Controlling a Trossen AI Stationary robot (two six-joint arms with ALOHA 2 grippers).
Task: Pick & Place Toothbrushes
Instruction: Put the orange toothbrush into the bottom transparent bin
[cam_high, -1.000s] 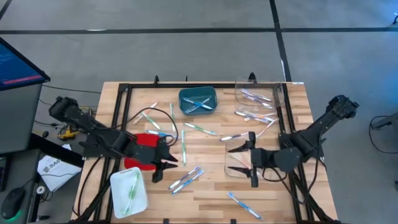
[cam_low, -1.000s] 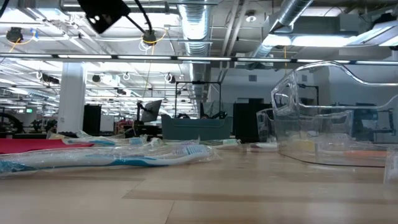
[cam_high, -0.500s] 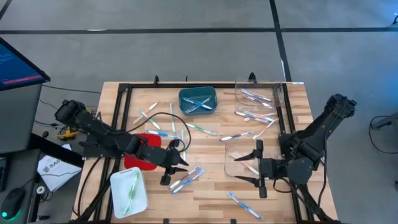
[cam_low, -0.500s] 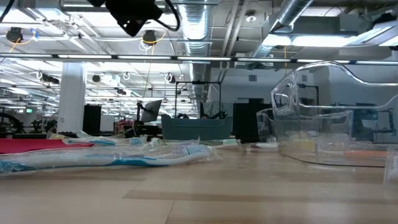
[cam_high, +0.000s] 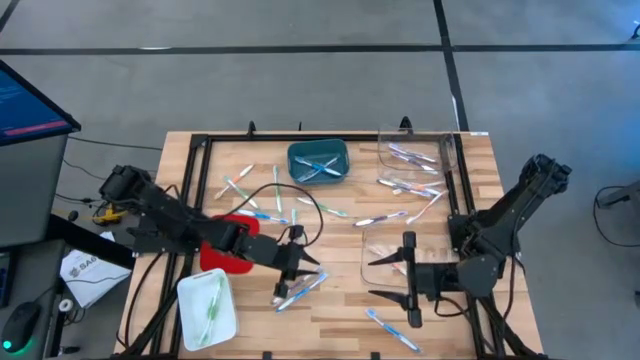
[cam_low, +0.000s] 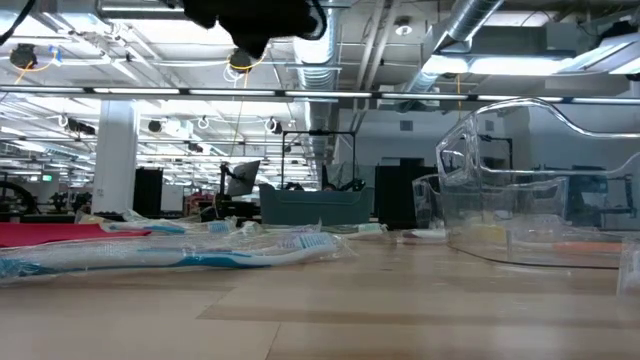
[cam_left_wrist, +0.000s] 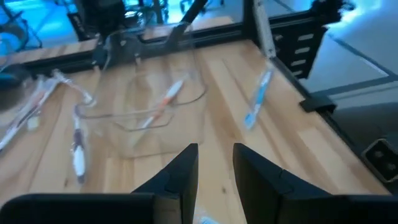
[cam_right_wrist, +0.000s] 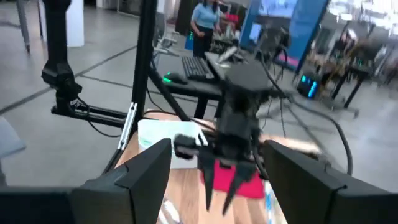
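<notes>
white tray (cam_high: 207, 306): rounded-rectangle, opaque plastic, near-left corner of counter (cam_high: 340, 325); light green toothbrushes inside.
red tray (cam_high: 226, 244): flat, glossy, just behind the white tray, partly under the left arm.
left gripper (cam_high: 296, 272): well above the counter, right of the red tray, above 2 blue-white toothbrushes (cam_high: 300, 289) in clear crinkly wrappers. Fingers (cam_left_wrist: 181, 180) dark, tapered, narrow gap, nothing between them; left wrist view shows bare wood in the gap.
counter: pale wood planks, visible seams, black metal frame around it.
loose toothbrushes: thin plastic sticks, white parts, scattered from far-left to centre; 1 green one (cam_high: 322, 208) lies centre, 1 blue one (cam_high: 385, 325) near the front edge.
teal bin (cam_high: 318, 163): rounded square, matte, far centre; a few toothbrushes crossed inside.
clear tray, near (cam_high: 385, 256): transparent, thin-walled, curved rim, right of centre; an orange-red toothbrush (cam_left_wrist: 160, 107) lies in it.
right gripper (cam_high: 410, 283): high above the clear tray's near edge, pointing left. Fingers (cam_right_wrist: 148, 169) broad, dark, spread wide, released, holding nothing.
clear tray, far (cam_high: 415, 150): far-right corner, pink-purple toothbrushes inside, more loose ones just in front.
</notes>
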